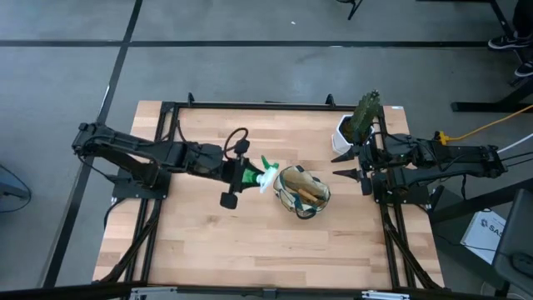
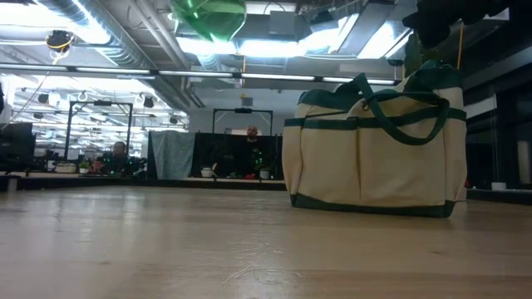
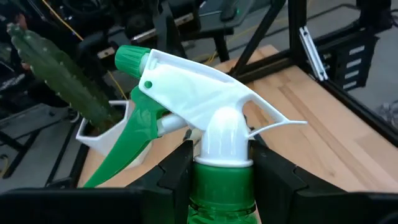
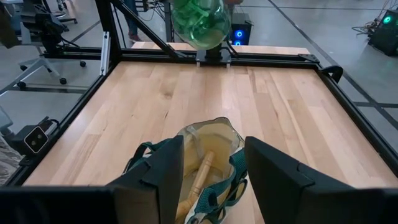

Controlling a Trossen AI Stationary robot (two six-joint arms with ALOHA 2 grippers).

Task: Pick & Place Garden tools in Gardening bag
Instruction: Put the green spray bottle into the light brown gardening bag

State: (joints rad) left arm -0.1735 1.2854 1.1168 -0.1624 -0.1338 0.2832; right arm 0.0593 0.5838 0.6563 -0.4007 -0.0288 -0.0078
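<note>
Left gripper (image 1: 242,174): in the high view it is seen clamped on the green spray bottle (image 1: 254,174), held above the counter (image 1: 208,242) just beside the gardening bag (image 1: 301,191), the white spray head turned toward the bag
Right gripper (image 1: 351,163): in the high view it is seen with its fingers spread apart, nothing between them, near the bag's far side and beside the white pot (image 1: 344,133) with its cactus (image 1: 366,112)
Bag, high view: it is stood near the counter's middle, mouth upward; a wooden handle (image 1: 311,194) is seen inside
Low view: the gardening bag (image 2: 374,151) is stood upright on the counter (image 2: 208,249), green handle drooping over its front; the spray bottle's green base (image 2: 208,18) is seen hanging well above the surface, apart from the bag; people are seated far behind
Left wrist view: the neck of the spray bottle (image 3: 205,124) is pinched between the dark fingers (image 3: 171,171); the white pot (image 3: 102,130) and cactus (image 3: 59,71) are seen beyond
Right wrist view: the fingers (image 4: 161,168) are held apart over the open bag (image 4: 208,165); a wooden handle (image 4: 200,174) is seen lying inside; the spray bottle (image 4: 199,22) is seen aloft across the counter (image 4: 280,106)
</note>
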